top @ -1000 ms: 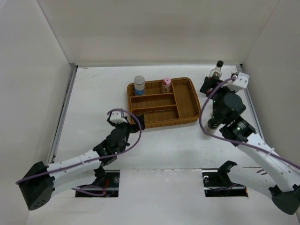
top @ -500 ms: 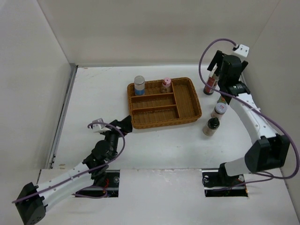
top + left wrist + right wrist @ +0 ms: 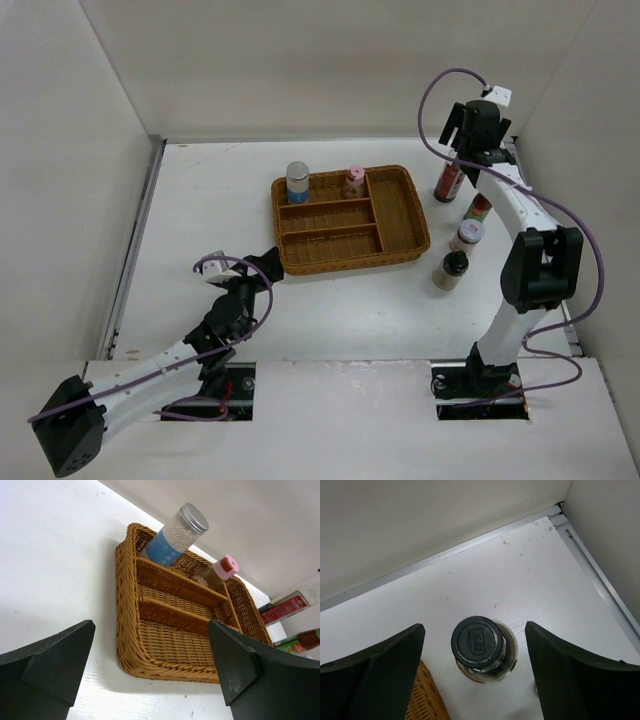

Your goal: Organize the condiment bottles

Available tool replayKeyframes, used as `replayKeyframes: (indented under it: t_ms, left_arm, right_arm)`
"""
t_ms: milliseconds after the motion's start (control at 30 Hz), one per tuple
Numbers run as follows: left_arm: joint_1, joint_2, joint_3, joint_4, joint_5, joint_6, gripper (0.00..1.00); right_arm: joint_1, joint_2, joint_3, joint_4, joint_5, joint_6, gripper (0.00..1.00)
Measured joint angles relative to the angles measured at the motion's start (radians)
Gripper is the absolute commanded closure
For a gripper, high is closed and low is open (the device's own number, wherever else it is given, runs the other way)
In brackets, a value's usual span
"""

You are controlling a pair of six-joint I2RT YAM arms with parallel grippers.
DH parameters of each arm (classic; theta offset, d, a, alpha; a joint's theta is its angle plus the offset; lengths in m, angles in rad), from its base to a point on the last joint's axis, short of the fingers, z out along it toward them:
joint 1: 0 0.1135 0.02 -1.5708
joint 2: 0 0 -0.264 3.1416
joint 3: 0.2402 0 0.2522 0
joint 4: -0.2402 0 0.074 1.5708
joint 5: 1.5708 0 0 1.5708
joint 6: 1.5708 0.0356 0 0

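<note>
White table (image 3: 200,200), white walls. Dark-sauce bottle (image 3: 479,642) stands upright near the far right corner, right of the wicker tray (image 3: 423,215); black cap, red label. Right gripper (image 3: 474,626) hangs directly above it, fingers spread, straddling the cap. Left gripper (image 3: 151,625) also spread, well apart from the bottle.

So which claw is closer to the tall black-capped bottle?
Right. The right claw is open just over the bottle; the left claw is far off, by the basket.
</note>
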Motion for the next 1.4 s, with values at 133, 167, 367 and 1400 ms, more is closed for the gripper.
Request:
replayKeyframes:
  t_ms: [133, 167, 367, 1400]
  left_arm:
    - [0.010, 0.019, 0.000, 0.013, -0.005, -0.003, 0.00]
    - [0.013, 0.020, 0.000, 0.014, -0.005, -0.003, 0.00]
    - [0.019, 0.021, -0.002, 0.021, -0.006, -0.006, 0.00]
    - [0.066, 0.028, -0.006, 0.020, -0.016, -0.040, 0.00]
  right_arm:
    - [-0.002, 0.058, 0.057, -0.005, -0.007, -0.016, 0.29]
    - [-0.002, 0.067, 0.066, -0.006, -0.008, -0.021, 0.32]
    - [-0.002, 0.079, 0.073, -0.013, -0.004, -0.021, 0.32]
    - [0.475, -0.338, -0.013, 0.043, 0.069, -0.108, 0.84]
